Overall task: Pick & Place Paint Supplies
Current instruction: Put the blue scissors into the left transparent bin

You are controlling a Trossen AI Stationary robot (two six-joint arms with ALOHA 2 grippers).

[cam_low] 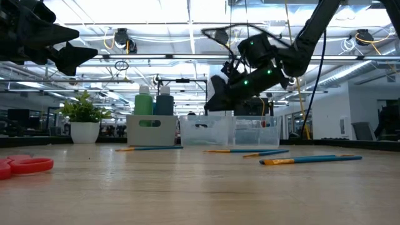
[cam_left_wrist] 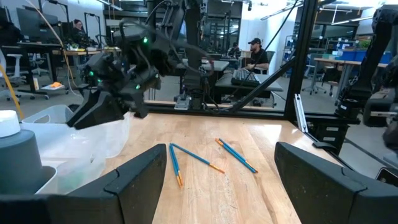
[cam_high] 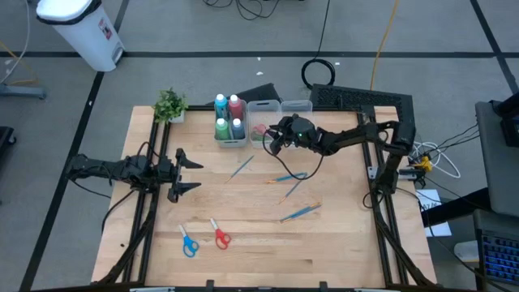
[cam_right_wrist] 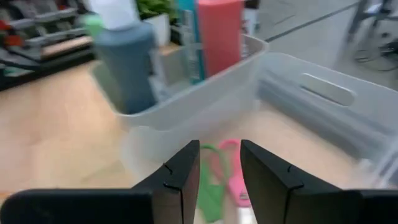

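Note:
My right gripper (cam_high: 272,139) (cam_right_wrist: 220,163) hangs above the middle clear bin (cam_high: 262,109), its fingers a little apart and holding nothing. Under it the green scissors (cam_right_wrist: 210,183) and pink scissors (cam_right_wrist: 240,182) lie on the bin's floor. Several paint bottles (cam_high: 229,118) stand upright in the left bin (cam_right_wrist: 205,93), the dark grey bottle (cam_right_wrist: 127,62) and the pink-red bottle (cam_right_wrist: 219,34) among them. The blue scissors (cam_high: 188,242), red scissors (cam_high: 220,236) and several thin brushes (cam_high: 289,177) lie flat on the table. My left gripper (cam_high: 190,170) (cam_left_wrist: 221,149) waits open over the table's left part.
A third clear bin (cam_high: 296,108) sits right of the middle one. A small potted plant (cam_high: 170,105) stands at the far left corner. Bare wood (cam_high: 259,251) shows near the front edge. People sit at desks (cam_left_wrist: 255,53) beyond the table.

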